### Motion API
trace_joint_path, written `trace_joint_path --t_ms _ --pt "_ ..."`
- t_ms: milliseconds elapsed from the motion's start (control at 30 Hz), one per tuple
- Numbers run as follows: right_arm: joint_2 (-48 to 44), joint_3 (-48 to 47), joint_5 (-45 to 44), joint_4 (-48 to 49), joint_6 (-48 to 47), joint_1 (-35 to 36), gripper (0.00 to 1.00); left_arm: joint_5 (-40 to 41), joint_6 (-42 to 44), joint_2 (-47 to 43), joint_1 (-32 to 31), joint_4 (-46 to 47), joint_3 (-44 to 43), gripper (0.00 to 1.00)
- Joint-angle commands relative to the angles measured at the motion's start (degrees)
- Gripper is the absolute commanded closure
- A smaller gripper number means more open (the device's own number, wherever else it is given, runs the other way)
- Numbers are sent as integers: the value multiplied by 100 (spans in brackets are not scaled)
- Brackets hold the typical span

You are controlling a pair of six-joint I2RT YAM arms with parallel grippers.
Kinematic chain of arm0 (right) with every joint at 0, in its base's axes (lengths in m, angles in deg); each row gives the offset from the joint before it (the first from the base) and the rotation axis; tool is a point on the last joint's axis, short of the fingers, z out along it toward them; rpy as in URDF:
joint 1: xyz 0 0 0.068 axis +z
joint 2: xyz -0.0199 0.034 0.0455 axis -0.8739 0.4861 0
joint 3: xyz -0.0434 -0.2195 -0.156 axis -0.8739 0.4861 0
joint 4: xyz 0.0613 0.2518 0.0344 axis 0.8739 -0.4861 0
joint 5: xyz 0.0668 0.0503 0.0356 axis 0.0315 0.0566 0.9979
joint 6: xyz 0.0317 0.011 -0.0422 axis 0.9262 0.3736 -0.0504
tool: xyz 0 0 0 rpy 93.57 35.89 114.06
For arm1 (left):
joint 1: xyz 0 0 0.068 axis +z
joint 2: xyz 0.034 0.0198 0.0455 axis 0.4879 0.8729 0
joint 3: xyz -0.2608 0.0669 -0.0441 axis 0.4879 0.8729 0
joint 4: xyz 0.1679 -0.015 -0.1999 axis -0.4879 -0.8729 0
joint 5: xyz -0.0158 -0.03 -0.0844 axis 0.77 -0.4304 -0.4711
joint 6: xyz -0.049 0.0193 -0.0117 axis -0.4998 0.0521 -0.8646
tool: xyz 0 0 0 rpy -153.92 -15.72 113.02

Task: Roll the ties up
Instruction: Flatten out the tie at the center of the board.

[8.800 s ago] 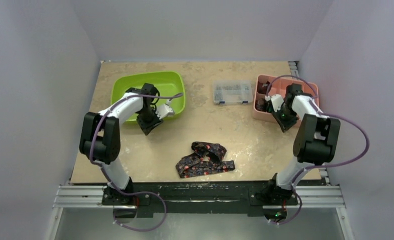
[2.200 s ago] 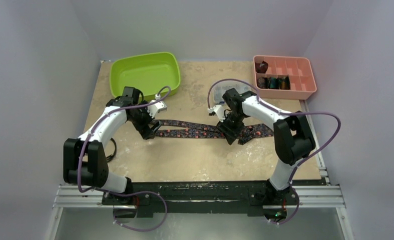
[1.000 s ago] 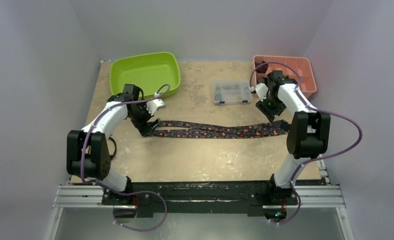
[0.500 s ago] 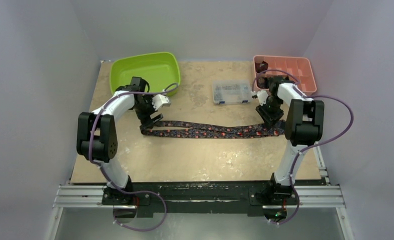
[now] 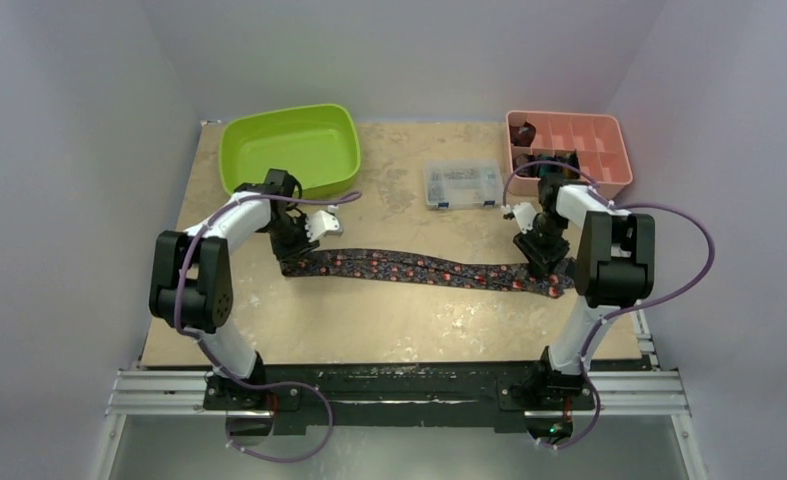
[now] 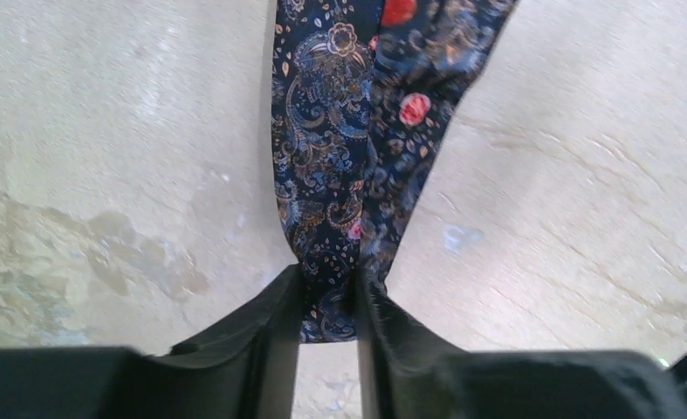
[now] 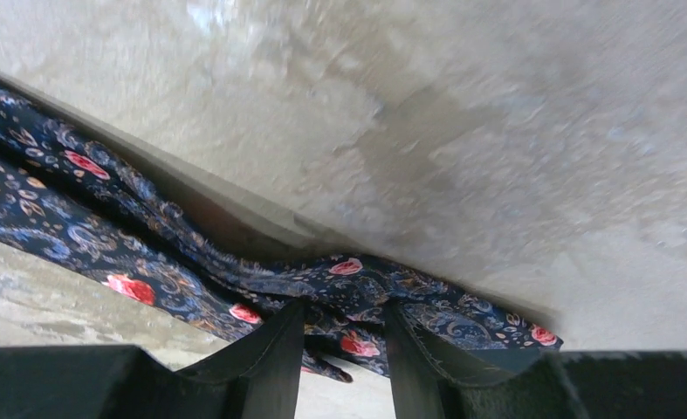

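Got the floral tie [image 5: 419, 268] stretched flat across the table [image 5: 389, 330]. Pinched at both ends: left gripper [image 6: 328, 301] on one, right gripper [image 7: 344, 336] on the other. Looks soft, floppy, probably slippery, so best grabbed right at an end for rolling.

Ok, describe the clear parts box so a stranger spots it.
On the table, look between the green tub and the pink divided tray. The clear box lies there, apart from both: the only see-through container, filled with tiny parts.
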Motion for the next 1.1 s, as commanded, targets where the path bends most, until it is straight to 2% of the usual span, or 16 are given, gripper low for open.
trace_joint_path --t_ms 0,267,467,600,800,900,1067 --pt "-352 165 -174 -11 -254 -138 63 -435 338 -825 19 -290 245 77" --pt "-36 -334 -285 -121 -441 -305 63 -483 983 -1346 159 -246 523 93" --pt "114 -511 -93 -205 -501 -305 63 -232 1656 -1440 203 87 1268 90" --pt "-192 -804 320 -457 -502 -312 63 -57 1487 -1260 224 274 1374 87" --pt "-531 -1254 1317 -1339 -353 -312 65 -149 1254 -1125 229 185 1143 85" --pt "-605 -1005 1424 -1601 -371 -318 64 -168 1177 -1056 229 108 953 85" --pt "-826 -76 752 -1119 -460 -320 59 -213 1141 -1004 228 19 838 85"
